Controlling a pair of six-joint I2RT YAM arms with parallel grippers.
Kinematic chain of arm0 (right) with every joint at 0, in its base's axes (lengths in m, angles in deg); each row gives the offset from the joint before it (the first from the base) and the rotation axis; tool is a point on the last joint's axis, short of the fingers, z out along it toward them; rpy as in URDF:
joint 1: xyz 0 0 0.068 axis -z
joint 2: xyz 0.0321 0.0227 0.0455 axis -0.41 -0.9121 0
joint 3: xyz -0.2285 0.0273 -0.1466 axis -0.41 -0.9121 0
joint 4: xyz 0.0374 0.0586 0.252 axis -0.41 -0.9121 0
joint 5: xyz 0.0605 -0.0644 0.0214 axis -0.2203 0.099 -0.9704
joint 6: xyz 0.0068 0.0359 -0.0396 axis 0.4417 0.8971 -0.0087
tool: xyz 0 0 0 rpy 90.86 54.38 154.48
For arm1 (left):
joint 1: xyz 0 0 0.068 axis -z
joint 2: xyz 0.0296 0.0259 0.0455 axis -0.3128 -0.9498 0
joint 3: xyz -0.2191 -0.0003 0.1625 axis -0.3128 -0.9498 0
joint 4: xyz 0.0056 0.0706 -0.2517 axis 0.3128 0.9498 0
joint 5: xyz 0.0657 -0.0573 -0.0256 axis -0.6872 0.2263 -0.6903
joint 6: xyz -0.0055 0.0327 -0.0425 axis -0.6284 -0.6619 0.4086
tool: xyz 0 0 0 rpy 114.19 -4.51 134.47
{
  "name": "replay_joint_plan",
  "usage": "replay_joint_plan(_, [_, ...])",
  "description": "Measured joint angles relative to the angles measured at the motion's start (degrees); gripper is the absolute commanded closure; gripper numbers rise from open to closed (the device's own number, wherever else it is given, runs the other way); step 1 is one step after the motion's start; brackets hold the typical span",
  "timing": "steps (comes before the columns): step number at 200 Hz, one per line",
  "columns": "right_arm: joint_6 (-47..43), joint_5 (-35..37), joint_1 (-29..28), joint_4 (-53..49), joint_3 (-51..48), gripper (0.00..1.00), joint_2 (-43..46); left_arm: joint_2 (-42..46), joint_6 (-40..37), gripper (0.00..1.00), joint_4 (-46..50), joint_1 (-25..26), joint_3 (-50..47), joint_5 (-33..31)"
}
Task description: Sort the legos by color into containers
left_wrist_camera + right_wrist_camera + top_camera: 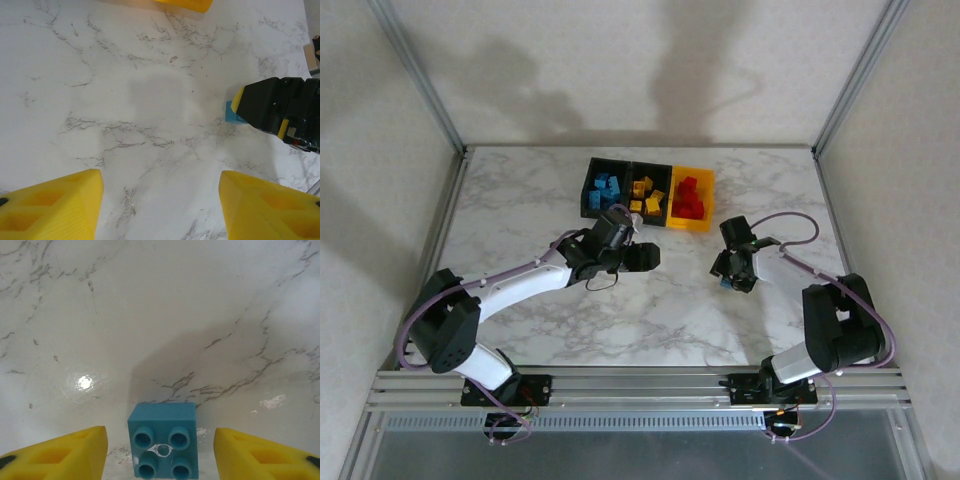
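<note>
Squarely between the right fingers (60,450) sits a four-studded blue brick (162,446).

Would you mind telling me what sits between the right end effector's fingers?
A blue lego lies between the right end effector's open fingers, in the right wrist view.

The left claw (648,257), spread wide, points toward the right claw (735,282), which hangs low, likewise spread.

Teal-blue brick (163,442) between the right pincer's (160,436) yellow fingers (65,450) — table (150,315) white marble, veined grey.
</note>
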Motion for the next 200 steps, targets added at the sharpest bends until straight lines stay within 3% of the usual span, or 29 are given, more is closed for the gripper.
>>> replay_joint_plan(13, [-0.5,-0.2,0.0,0.5,-0.2,0.55,-0.8,0.0,0.0,0.38,0.0,0.0,0.0,0.0])
replay_joint_plan(23, [-0.3,-0.4,0.0,0.8,-0.3,0.56,-1.5,0.0,0.0,0.38,0.0,0.0,0.0,0.0])
replay_joint_plan(49, [-1.1,-1.0,0.0,1.8,-0.2,0.80,-2.4,0.0,0.0,0.38,0.0,0.0,0.0,-0.1])
replay_joint_plan(64, [-1.7,-1.4,0.0,2.0,0.0,0.84,-2.4,0.0,0.2,0.38,0.0,0.0,0.0,-0.5])
replay_joint_plan(106, [-2.8,-2.3,-3.6,0.3,5.0,0.86,-3.7,2.3,2.5,0.37,-0.1,-1.0,-3.3,-4.0])
replay_joint_plan(149, [-4.5,-3.4,-11.7,0.5,26.5,0.86,-12.4,12.4,6.8,0.34,1.2,-7.7,-9.9,-9.1])
replay_joint_plan(200, [-6.7,-6.7,-14.4,0.5,47.9,0.85,-27.5,22.6,9.9,0.32,5.0,-11.0,-13.0,-13.7])
